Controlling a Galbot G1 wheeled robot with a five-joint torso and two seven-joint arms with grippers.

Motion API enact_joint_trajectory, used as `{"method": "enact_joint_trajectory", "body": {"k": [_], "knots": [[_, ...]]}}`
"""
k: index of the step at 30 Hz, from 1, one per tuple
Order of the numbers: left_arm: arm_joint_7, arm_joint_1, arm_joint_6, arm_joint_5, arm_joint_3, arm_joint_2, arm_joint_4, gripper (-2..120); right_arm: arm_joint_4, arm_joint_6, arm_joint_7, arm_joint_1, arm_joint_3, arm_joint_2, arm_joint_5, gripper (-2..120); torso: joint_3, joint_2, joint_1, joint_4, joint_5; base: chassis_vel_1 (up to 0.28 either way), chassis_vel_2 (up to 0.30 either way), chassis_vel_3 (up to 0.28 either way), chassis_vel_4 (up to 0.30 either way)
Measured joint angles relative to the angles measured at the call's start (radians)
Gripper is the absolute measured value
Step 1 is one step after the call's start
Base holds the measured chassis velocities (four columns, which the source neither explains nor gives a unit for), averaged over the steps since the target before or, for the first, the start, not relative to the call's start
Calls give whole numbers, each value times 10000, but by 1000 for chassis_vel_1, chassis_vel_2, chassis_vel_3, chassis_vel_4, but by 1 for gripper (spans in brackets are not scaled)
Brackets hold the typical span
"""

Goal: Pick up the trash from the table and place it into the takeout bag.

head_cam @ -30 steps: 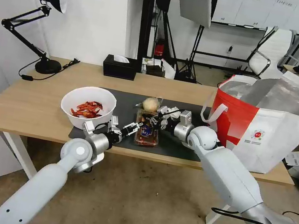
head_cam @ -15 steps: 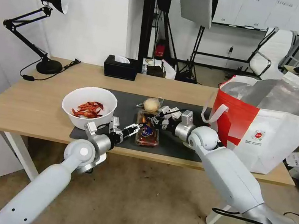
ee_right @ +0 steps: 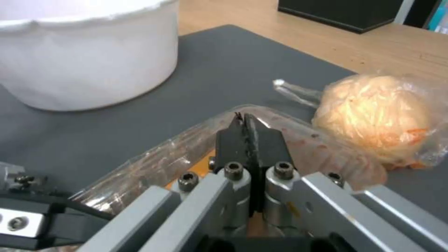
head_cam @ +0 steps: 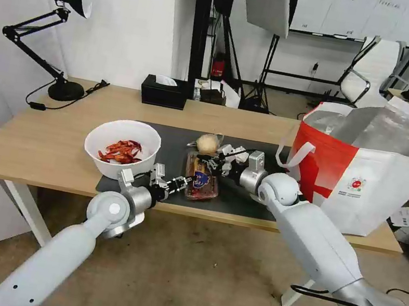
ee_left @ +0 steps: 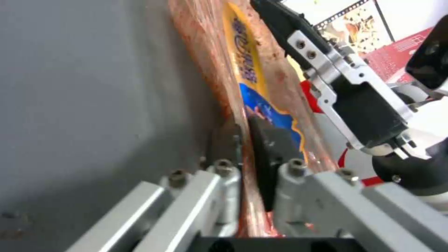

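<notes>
The left gripper pinches the clear hinged plastic food tray (head_cam: 201, 182) while the right one is shut on top of it.

Left gripper (head_cam: 182, 181) is clamped on the tray's near rim, its pads (ee_left: 266, 154) squeezed onto the thin plastic; right gripper (head_cam: 211, 163) is shut and empty over the lid near the far end, beside the tan ball in clear wrap (head_cam: 207, 143). The tray lies on the dark mat (head_cam: 174, 147) of the table (head_cam: 47, 146), between the white round bowl (head_cam: 121, 148) and the takeout bag (head_cam: 365, 171). It looks light, flimsy and slick, likely to flex or pop open, so the stiffer rim edges seem the best hold.
</notes>
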Motion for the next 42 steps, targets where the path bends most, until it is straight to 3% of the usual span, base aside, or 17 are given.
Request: {"method": "enact_joint_trajectory", "body": {"k": [6,9,12,15,16,18,19,21,24,27,30,33,35,37,39,41,42], "knots": [[-27,18,-73,22,-220,-5,-202,0,775,372,950,-394,355,-82,1801,0,1,-1,0,2,0,0,0,0,0],[-11,27,-222,-5,-433,154,-626,0,1936,892,2450,-1047,1090,-87,3656,0,-1,0,0,3,1,0,0,0,0],[-6,6,-305,-24,-521,295,-856,0,2572,1215,3325,-1586,1481,-81,3853,3,-2,0,-1,3,0,0,0,0,0],[-5,-70,-371,-30,-599,408,-1007,0,2948,1478,4047,-2056,1762,-42,3554,10,-1,0,0,3,0,0,0,0,0],[-7,-264,-441,-31,-720,556,-1181,0,3393,1712,4712,-2672,2127,-4,2807,18,-2,0,0,5,0,0,0,0,0],[-9,-379,-472,-28,-775,634,-1232,0,3599,1795,4977,-3038,2304,-6,2298,21,-2,0,0,3,0,0,0,0,0],[-41,-804,-546,-38,-847,852,-1268,0,4047,1887,5274,-3814,2640,-85,1249,30,-2,0,0,4,2,0,0,0,0],[-49,-969,-572,-43,-856,935,-1264,0,4210,1892,5329,-4067,2742,-126,948,31,-2,0,0,1,2,0,0,0,0],[-59,-1761,-661,-71,-729,1276,-1197,0,5007,1689,5576,-5134,3162,-335,-98,43,-1,0,-1,3,1,0,0,0,0],[-58,-3225,-776,-49,5,1527,-1146,0,6141,1077,6137,-6428,3584,-546,-1310,59,-2,0,-2,5,3,0,0,0,0],[-46,-4144,-884,92,685,1416,-1030,0,6706,790,6327,-7154,3958,-575,-1815,66,-2,0,0,9,2,0,0,0,0],[73,-5768,-1133,692,2131,664,-535,0,7592,586,6441,-8592,4758,-577,-2516,81,-2,1,-1,-5,1,0,0,0,0],[84,-5979,-1195,830,2364,516,-437,0,7660,587,6441,-8731,4826,-570,-2562,83,-3,1,-2,-8,3,0,0,0,0],[237,-7080,-1696,1732,3544,-334,252,0,7894,779,6430,-9423,5117,-456,-2703,94,-2,1,-2,-3,6,0,0,0,0],[280,-7347,-1826,1996,3830,-557,468,0,7895,855,6426,-9528,5157,-399,-2751,96,-2,0,-2,-1,6,0,0,0,0],[430,-8545,-2265,3131,4908,-1509,1417,0,7798,1018,6399,-9713,5192,-164,-2934,100,-2,1,-1,0,7,0,0,0,0],[430,-8545,-2265,3131,4908,-1509,1417,0,7798,1018,6399,-9713,5192,-164,-2934,100,-2,1,-1,0,7,0,0,0,0]]}}
